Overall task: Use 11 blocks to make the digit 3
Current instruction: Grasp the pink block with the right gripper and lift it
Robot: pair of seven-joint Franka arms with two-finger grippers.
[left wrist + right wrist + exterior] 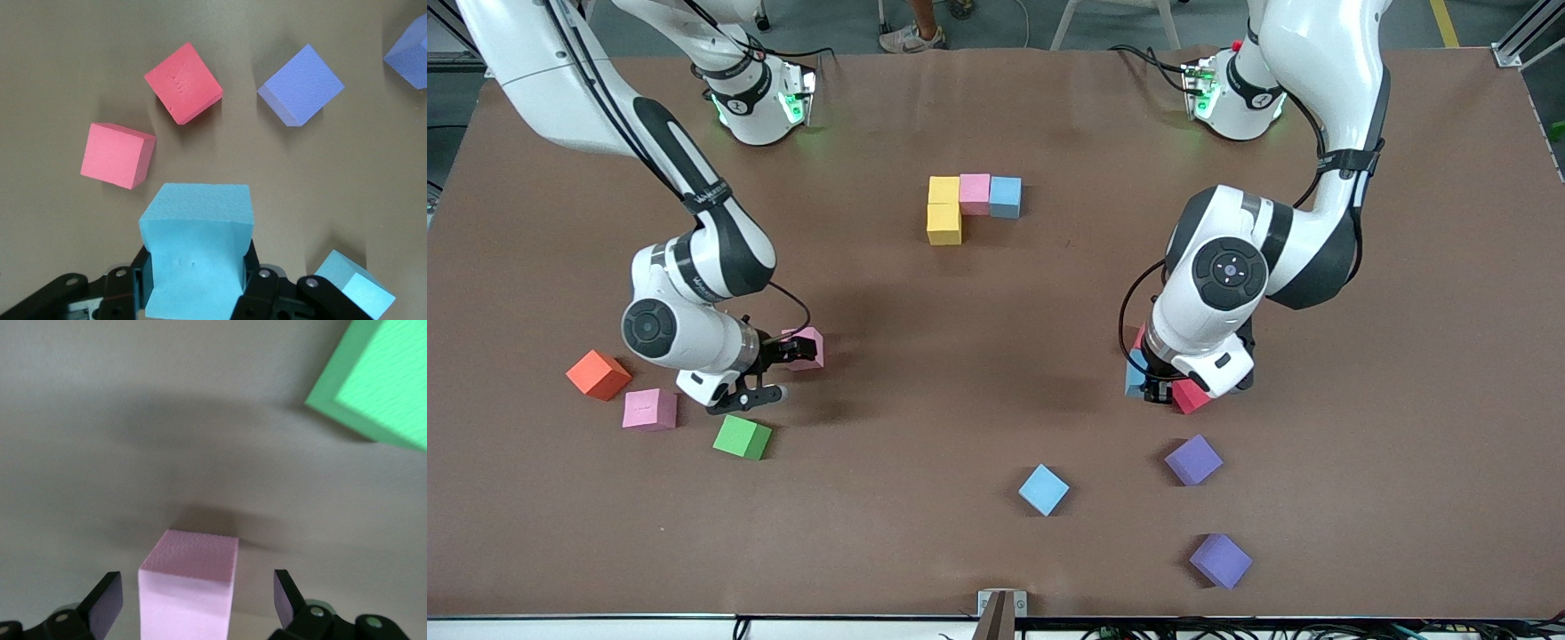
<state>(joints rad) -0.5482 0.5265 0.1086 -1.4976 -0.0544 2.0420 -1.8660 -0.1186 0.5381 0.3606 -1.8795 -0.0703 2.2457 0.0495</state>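
Left tool [193, 293] grips a blue block [197, 257] over red blocks [183, 83]; right tool [197, 600], fingers spread, straddles a pink block [189, 583].

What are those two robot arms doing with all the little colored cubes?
They are building a number 3 from foam blocks. So far four blocks sit joined mid-table: two yellow, a pink and a light blue. The left gripper is shut on a light blue block, with two red blocks below it. The right gripper is open around a pink block near the green block. Others lie loose nearer the camera.
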